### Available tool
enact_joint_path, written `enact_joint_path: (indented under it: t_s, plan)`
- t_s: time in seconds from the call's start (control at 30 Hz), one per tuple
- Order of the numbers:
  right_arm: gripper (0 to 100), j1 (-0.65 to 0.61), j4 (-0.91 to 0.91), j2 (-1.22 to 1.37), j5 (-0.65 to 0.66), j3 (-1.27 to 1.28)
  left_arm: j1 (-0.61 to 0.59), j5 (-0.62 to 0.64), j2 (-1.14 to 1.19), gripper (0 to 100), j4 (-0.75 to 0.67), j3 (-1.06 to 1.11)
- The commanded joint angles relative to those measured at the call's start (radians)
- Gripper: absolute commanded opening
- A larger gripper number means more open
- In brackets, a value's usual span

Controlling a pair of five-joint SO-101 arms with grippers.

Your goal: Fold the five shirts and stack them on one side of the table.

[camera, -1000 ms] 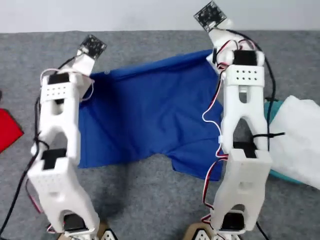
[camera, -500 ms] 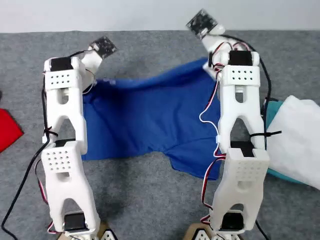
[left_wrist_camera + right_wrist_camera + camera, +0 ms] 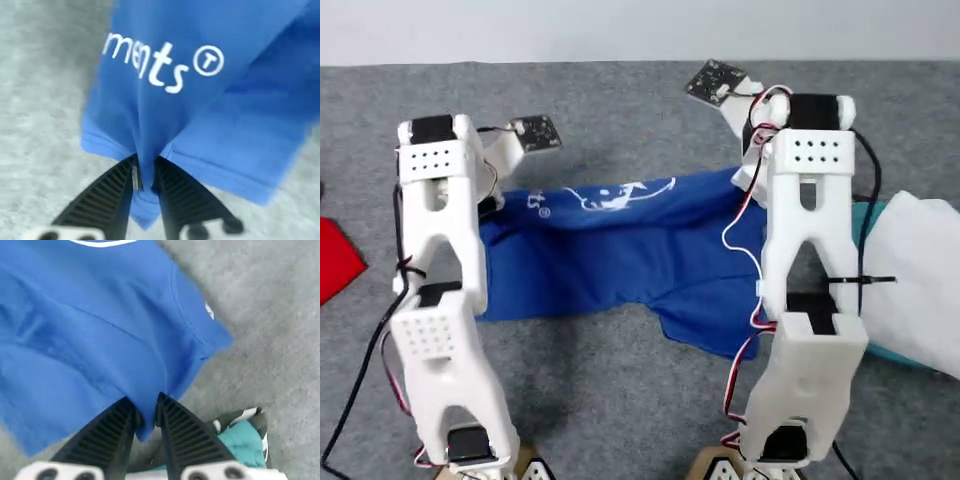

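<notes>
A blue shirt [image 3: 620, 250] with white print lies across the grey table between the two arms, its far edge lifted and folded toward the near side so the print faces up. My left gripper [image 3: 144, 177] is shut on the shirt's hem [image 3: 145, 165] at its far left corner. My right gripper [image 3: 146, 415] is shut on the blue shirt [image 3: 90, 340] at its far right corner. In the high view the left arm [image 3: 440, 200] and right arm [image 3: 810, 200] stand over the shirt's two ends.
White cloth [image 3: 920, 280] lies over teal cloth [image 3: 865, 225] at the right edge; the teal cloth [image 3: 245, 442] also shows beside my right gripper. A red cloth [image 3: 335, 260] lies at the left edge. Bare grey table [image 3: 600, 400] spreads in front.
Both grippers have pulled the shirt's far edge up and toward the near side, turning it over so the white print now shows. The shirt looks shorter front to back.
</notes>
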Motion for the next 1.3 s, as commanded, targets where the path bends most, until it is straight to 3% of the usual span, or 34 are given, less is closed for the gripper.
enact_joint_path:
  t_s: [0.0, 0.2, 0.37, 0.73, 0.83, 0.93, 1.07, 1.27]
  plan:
    - [1.0, 0.005, 0.068, -0.101, 0.035, -0.031, 0.002, -0.068, -0.213, 1, 0.032, 0.197]
    - [1.0, 0.056, 0.071, -0.145, 0.055, -0.021, 0.014, -0.152, -0.387, 1, 0.032, 0.426]
    - [1.0, 0.062, 0.071, -0.22, 0.074, 0.109, 0.015, -0.17, -0.414, 1, 0.032, 0.466]
    - [1.0, 0.056, 0.058, -0.41, 0.066, 0.56, 0.057, -0.155, -0.388, 3, 0.031, 0.585]
    - [1.8, 0.058, -0.028, -0.41, 0.02, 0.651, 0.08, -0.058, -0.318, 10, 0.011, 0.581]
    - [11.2, 0.061, -0.07, -0.414, -0.032, 0.686, 0.077, 0.068, -0.258, 16, -0.021, 0.499]
    - [28.2, 0.059, -0.07, -0.438, -0.18, 0.615, 0.077, 0.133, -0.238, 20, 0.014, 0.357]
    - [30.7, 0.045, -0.077, -0.449, -0.216, 0.45, 0.064, 0.17, -0.239, 20, 0.031, 0.189]
